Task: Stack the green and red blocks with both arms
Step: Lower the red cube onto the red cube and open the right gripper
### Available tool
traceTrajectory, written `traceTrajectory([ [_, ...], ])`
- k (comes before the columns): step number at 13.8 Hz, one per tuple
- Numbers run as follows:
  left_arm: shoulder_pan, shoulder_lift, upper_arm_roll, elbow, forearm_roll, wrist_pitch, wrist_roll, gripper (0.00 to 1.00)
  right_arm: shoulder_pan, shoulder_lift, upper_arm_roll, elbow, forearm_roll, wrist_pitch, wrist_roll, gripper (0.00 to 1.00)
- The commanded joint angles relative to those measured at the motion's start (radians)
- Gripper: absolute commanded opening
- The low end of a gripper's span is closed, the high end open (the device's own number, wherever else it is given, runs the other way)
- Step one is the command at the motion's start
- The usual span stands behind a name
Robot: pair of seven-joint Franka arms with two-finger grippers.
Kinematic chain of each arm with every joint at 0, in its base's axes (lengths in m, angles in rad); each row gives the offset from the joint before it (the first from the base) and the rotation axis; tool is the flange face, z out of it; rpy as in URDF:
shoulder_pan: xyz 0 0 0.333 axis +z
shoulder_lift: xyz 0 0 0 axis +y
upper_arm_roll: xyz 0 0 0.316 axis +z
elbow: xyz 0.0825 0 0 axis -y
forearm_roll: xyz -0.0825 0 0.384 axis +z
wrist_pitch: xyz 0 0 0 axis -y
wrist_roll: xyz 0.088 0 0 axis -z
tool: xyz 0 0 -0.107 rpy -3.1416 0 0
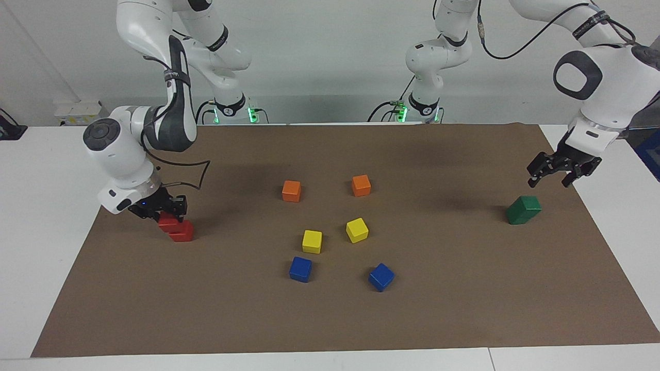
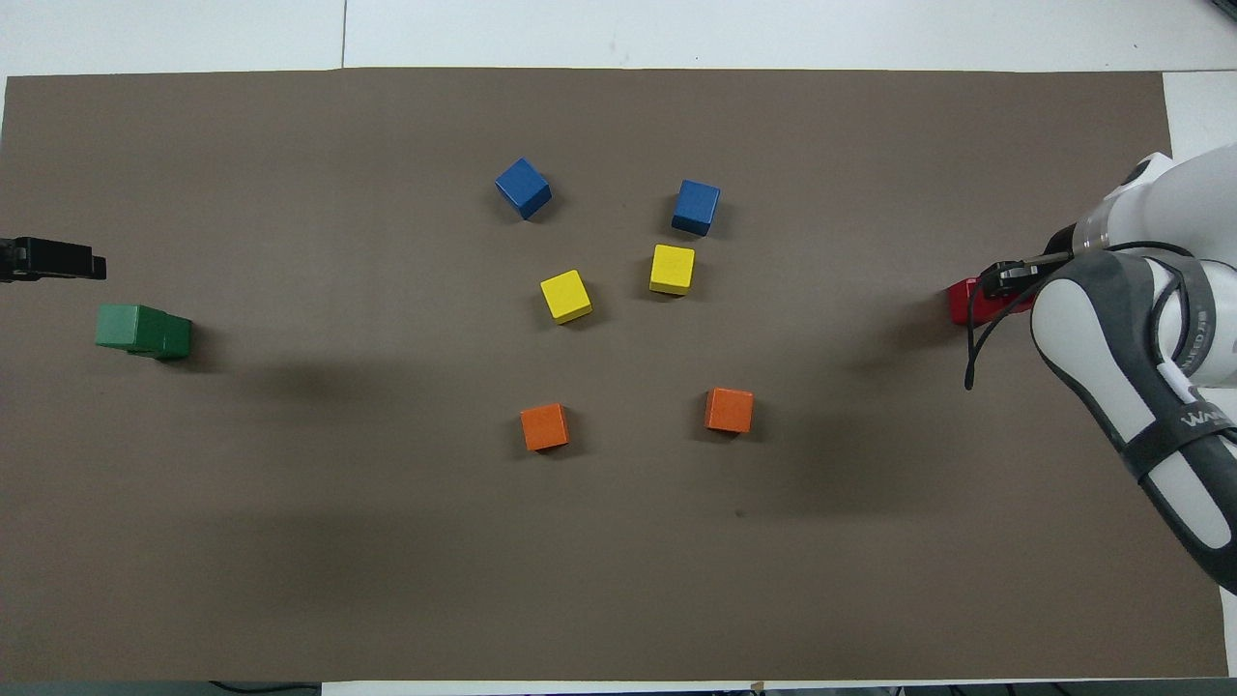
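Blue cubes (image 1: 300,269) untouched mid-mat. Right gripper (image 1: 164,208) clamps upper red block (image 1: 167,222), seating it on lower red block (image 1: 181,232). Left gripper (image 1: 559,170), fingers spread, empty, moves near green stack (image 1: 523,209), apparently released.

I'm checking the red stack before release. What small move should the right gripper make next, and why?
Probably shift the top red block squarely over the bottom red block before opening: the right gripper holds it, but it sits offset, overhanging. The left gripper is moving, open, near the green stack.
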Motion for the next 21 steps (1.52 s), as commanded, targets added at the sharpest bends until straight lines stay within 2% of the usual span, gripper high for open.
traceTrajectory([
  [1,-0.034,-0.071,0.007,-0.002,-0.004,-0.093,-0.06,1.0,-0.008,-0.037,0.011,-0.076,0.017,0.079,0.024,0.0],
  [3,-0.05,-0.109,0.006,0.006,-0.004,-0.165,-0.077,1.0,-0.01,-0.036,0.011,-0.092,0.017,0.107,0.021,0.0],
  [7,-0.054,-0.119,0.004,0.082,0.016,-0.366,-0.086,1.0,-0.01,-0.036,0.011,-0.093,0.017,0.113,0.022,0.0],
  [10,-0.099,-0.119,0.0,0.087,0.038,-0.359,-0.167,1.0,-0.011,-0.036,0.011,-0.093,0.019,0.113,0.022,0.0],
  [11,-0.112,-0.119,-0.002,0.089,0.038,-0.353,-0.19,1.0,-0.011,-0.036,0.011,-0.095,0.019,0.113,0.024,0.14],
  [13,-0.131,-0.109,0.006,0.112,0.036,-0.351,-0.189,1.0,-0.011,-0.034,0.011,-0.093,0.019,0.113,0.024,0.82],
  [14,-0.133,-0.106,0.006,0.112,0.038,-0.347,-0.189,1.0,-0.011,-0.036,0.011,-0.093,0.019,0.112,0.024,1.0],
  [19,-0.171,-0.099,0.012,0.112,0.079,-0.35,-0.189,1.0,-0.008,-0.03,0.011,-0.057,0.019,0.086,0.022,1.0],
  [21,-0.179,-0.097,0.012,0.119,0.079,-0.353,-0.189,1.0,-0.002,-0.033,0.014,0.011,0.019,-0.017,0.028,1.0],
])
